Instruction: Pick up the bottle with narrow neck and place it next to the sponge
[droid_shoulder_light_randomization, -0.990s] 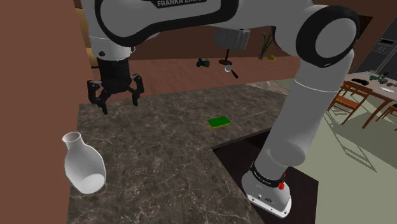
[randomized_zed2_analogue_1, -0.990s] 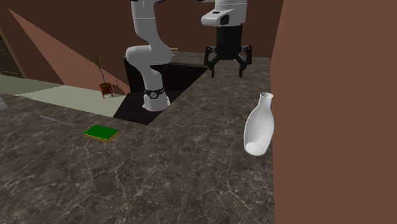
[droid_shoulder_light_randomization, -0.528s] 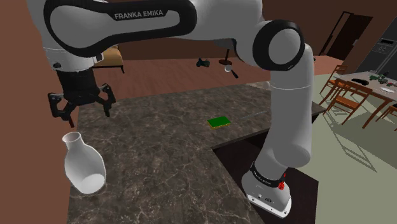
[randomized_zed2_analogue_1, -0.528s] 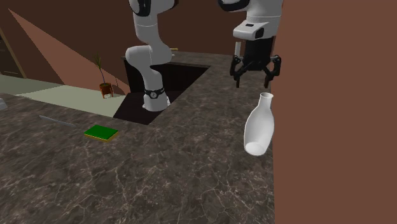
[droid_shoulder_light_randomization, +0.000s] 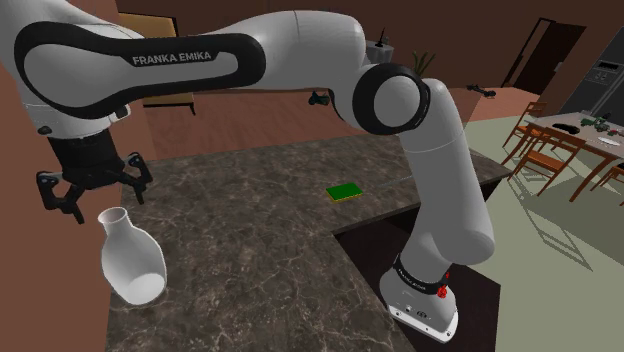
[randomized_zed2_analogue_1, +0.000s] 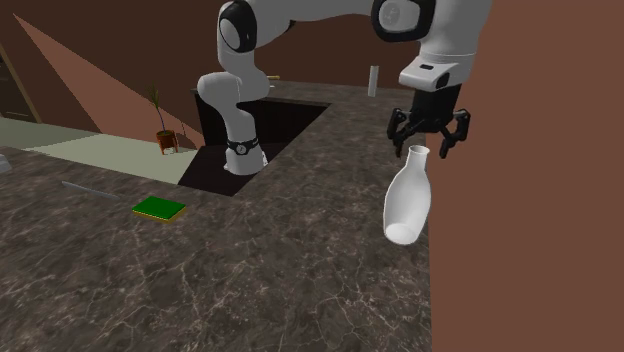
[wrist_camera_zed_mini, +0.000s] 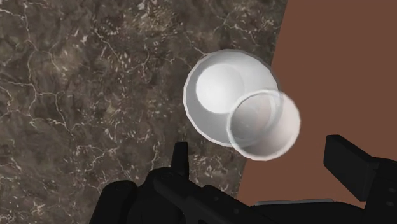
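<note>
The gripper (droid_shoulder_light_randomization: 98, 198) hangs just above the white bottle (droid_shoulder_light_randomization: 130, 260), its fingers spread wide and clasping nothing. In the wrist view the fingers (wrist_camera_zed_mini: 180, 158) stand on either side of the flared mouth without touching it, their bases cut off by the picture's edge. The bottle stands upright on the dark marbled counter (droid_shoulder_light_randomization: 250, 250), close against a plain brown wall (randomized_zed2_analogue_1: 530, 200); whether it touches the wall cannot be told. From above, its rim overlaps and partly hides its body. The green sponge (droid_shoulder_light_randomization: 345, 191) lies flat, well apart from the bottle, near the stand's recess.
</note>
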